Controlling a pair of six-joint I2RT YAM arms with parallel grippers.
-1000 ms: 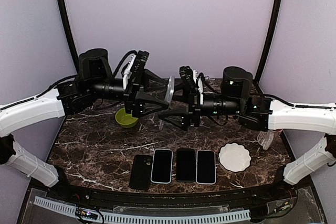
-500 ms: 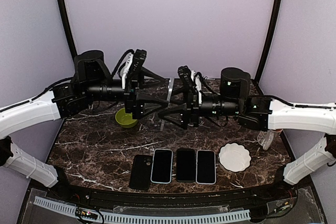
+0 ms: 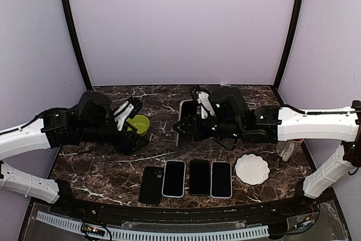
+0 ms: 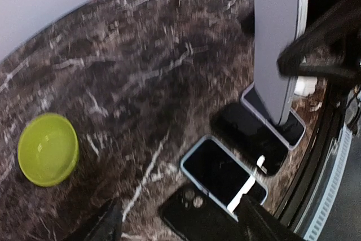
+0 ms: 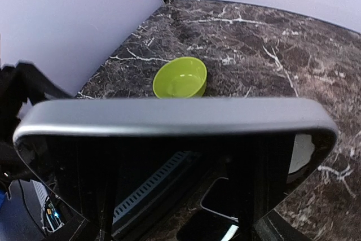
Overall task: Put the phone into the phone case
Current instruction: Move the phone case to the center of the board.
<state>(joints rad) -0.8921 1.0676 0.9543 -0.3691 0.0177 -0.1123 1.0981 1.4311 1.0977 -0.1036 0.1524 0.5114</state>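
Just released by the open left gripper, the phone is being clamped by the right gripper alone, ready for the case below.

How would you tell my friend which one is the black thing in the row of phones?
On the marble table, four flat things lie in a row at the near edge. The black thing is the left-end one: no pale rim, no shiny screen.
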